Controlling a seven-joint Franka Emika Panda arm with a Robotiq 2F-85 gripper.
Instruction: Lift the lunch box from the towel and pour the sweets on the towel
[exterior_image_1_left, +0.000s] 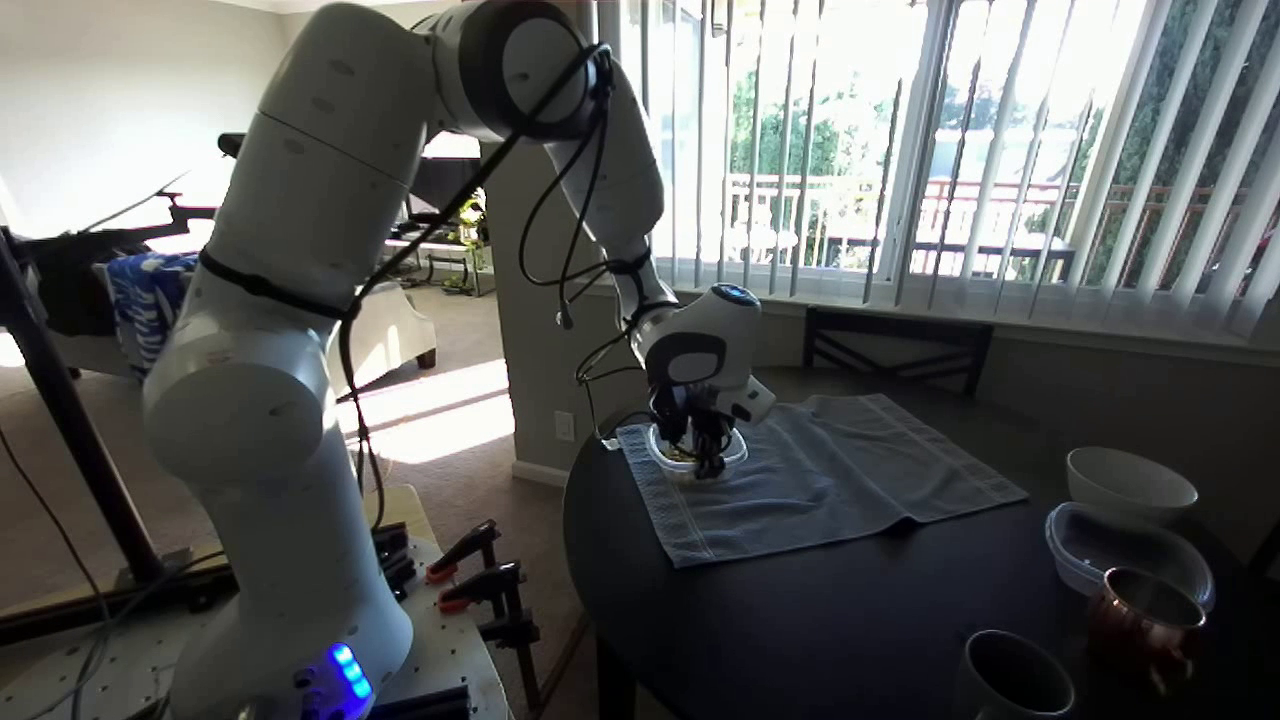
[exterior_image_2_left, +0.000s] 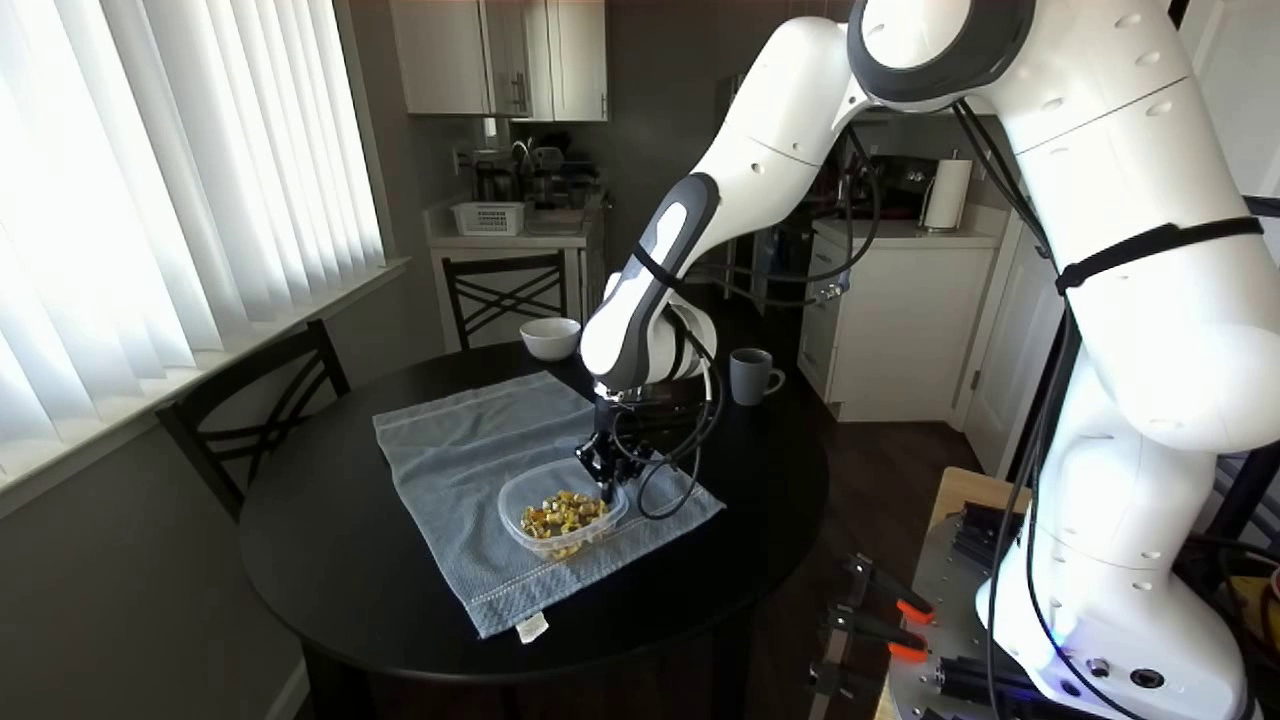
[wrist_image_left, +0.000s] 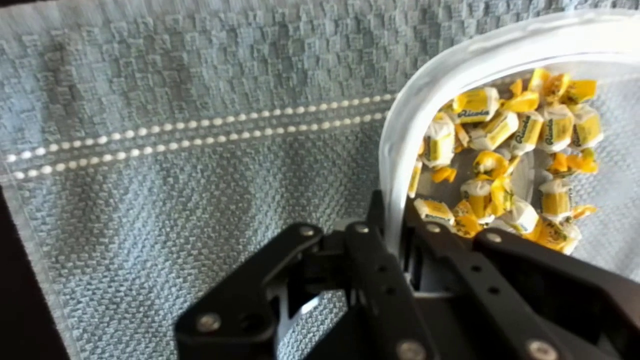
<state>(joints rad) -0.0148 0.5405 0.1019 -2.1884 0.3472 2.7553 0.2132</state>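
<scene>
The lunch box (exterior_image_2_left: 512, 502), a shallow clear container with a whitish rim, sits on the towel near one edge; it also shows in an exterior view (exterior_image_1_left: 738, 455) and the wrist view (wrist_image_left: 400, 135). The yellow-and-white wrapped sweets (exterior_image_2_left: 563, 514) lie inside it, readable as Ricola in the wrist view (wrist_image_left: 477, 195). The grey-blue towel (exterior_image_1_left: 850, 480) lies flat with wrinkles on the table. My gripper (wrist_image_left: 392, 215) is closed around the box's side wall, one finger outside and one inside the rim. It also shows in both exterior views (exterior_image_1_left: 705, 462) (exterior_image_2_left: 607, 480). The fingers hide part of the rim.
The round dark table (exterior_image_1_left: 800, 620) also holds a white bowl (exterior_image_1_left: 1125, 487), an empty clear container (exterior_image_1_left: 1125, 550), a copper mug (exterior_image_1_left: 1150, 625) and a dark cup (exterior_image_1_left: 1015, 680). A grey mug (exterior_image_2_left: 750, 377) stands behind the wrist. Chairs (exterior_image_2_left: 265, 400) and a window with blinds border the table.
</scene>
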